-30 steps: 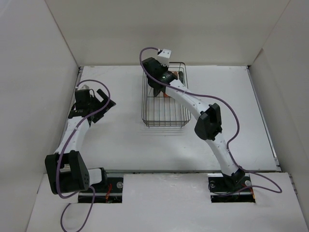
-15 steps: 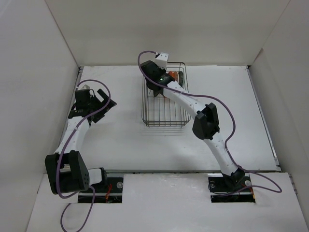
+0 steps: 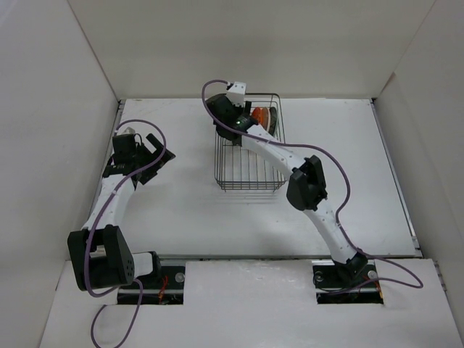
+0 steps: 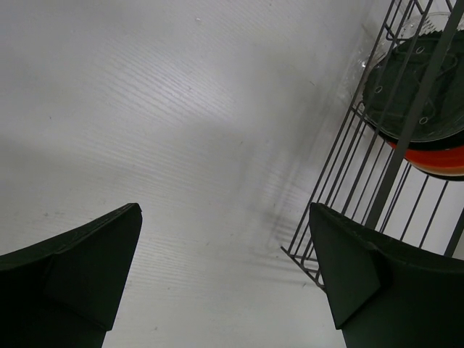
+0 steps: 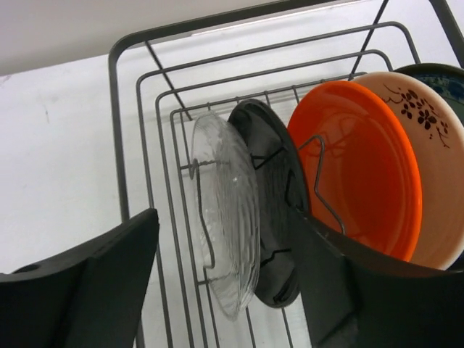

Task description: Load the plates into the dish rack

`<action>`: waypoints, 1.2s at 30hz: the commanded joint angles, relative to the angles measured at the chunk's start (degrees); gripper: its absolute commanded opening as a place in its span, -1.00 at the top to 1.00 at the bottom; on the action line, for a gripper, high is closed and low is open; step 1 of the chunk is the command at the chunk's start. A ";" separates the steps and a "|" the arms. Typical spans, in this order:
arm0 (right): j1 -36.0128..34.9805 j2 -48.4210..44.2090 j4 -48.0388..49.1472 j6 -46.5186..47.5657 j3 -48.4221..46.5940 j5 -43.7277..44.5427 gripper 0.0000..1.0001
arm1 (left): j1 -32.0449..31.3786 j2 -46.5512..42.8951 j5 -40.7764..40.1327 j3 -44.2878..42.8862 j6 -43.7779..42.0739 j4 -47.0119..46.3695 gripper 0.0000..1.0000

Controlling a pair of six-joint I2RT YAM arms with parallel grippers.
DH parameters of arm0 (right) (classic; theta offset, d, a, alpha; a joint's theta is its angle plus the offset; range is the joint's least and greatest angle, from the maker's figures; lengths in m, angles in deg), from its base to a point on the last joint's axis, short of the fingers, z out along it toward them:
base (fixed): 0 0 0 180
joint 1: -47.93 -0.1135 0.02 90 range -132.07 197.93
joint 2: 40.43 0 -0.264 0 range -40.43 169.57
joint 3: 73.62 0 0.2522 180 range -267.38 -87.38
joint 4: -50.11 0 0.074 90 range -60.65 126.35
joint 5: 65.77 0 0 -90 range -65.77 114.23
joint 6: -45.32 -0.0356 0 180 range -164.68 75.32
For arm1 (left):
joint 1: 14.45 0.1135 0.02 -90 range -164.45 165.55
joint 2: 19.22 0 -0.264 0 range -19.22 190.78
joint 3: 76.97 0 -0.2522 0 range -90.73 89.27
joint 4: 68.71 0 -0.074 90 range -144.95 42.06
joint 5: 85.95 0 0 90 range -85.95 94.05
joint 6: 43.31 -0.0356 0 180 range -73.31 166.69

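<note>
A white table (image 3: 181, 210) enclosed by white walls (image 3: 304, 43) is seen. Five plates are counted, all stood on edge in one row inside the single dish rack (image 3: 249, 163), at its far end. They are a translucent clear plate (image 5: 226, 217), a black plate (image 5: 274, 210), an orange plate (image 5: 359, 174), a cream plate (image 5: 435, 152) with a dark sprig pattern, and a dark teal plate (image 5: 444, 74). Of the teal plate only a sliver is shown, at the edge of the right wrist view. The plates are lodged face to face among upright wire tines; whether neighbours touch cannot be told.

Two grippers are counted. The right gripper (image 5: 225, 283) is held over the far left part of the rack, its jaws spread wide with nothing between them. The clear plate lies straight ahead of the gap between its fingers, near but apart from them. The black plate is just to the right of the clear one, and the other three are ranged farther right, beyond the right-hand finger.

The left gripper (image 4: 225, 275) is held above bare table, well to the left of the rack, its jaws likewise wide and empty. From it a corner of the rack is seen ahead and to the right, with a dark plate and an orange rim behind the wires, well apart from its fingers.
</note>
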 commanded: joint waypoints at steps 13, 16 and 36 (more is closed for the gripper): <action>-0.39 -47.03 -2.86 16.22 25.88 -7.85 -1.00 | 0.02 -3.93 -8.77 -12.39 -2.01 4.80 -1.00; 0.13 -56.90 -7.70 14.11 35.13 -7.85 -1.00 | 0.02 -3.93 -10.27 -17.49 -2.01 6.65 -1.00; 0.66 -98.15 -29.08 6.11 51.52 -1.88 -1.00 | 0.02 -18.25 -7.72 -24.71 -3.68 14.38 -1.00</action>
